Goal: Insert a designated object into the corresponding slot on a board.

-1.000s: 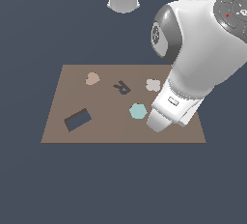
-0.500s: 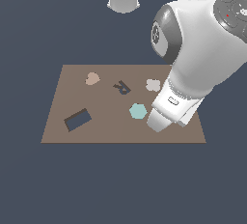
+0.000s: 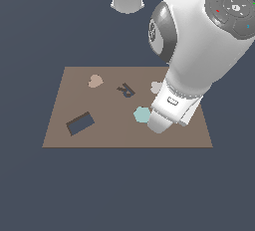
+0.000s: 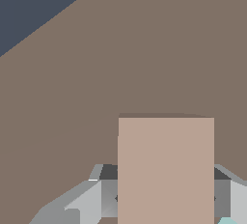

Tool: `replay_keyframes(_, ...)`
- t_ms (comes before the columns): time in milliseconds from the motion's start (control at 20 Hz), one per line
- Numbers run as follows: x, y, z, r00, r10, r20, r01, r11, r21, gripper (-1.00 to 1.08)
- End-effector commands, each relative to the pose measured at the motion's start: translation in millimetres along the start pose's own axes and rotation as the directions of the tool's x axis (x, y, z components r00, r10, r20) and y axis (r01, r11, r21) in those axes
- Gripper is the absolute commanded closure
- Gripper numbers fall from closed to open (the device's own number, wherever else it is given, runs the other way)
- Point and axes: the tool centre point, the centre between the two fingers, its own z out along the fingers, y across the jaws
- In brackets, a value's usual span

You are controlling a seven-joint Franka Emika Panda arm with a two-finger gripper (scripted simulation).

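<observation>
Fingers (image 4: 164, 196) grip one tan block (image 4: 165, 170) above one board (image 3: 124, 135) with several slots (image 3: 80, 123).

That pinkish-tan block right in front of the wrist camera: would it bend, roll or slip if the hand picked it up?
The block looks like a flat slab with straight edges and square corners, so it is probably stiff and unlikely to roll. Its plain, smooth faces could be a little slippery. The hand has a grey finger on either side of it, which should steady it.

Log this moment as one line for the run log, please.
phase: at block | gripper: fingers either side of tan block, closure unclear | slot: empty, far side of board | teal hexagon beside arm
</observation>
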Motion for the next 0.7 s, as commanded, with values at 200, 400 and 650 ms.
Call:
replay_keyframes(200, -25, 5, -1, 0.994, -0.107, 0.0, 0.107, 0.994, -0.001, 1.08)
replay_keyframes(400, -45, 11, -2, 0.981, -0.194, 0.0, 0.194, 0.981, -0.001, 1.08)
replay_keyframes(650, -74, 24, -3, 0.947, -0.32, 0.0, 0.32, 0.947, -0.001, 1.08)
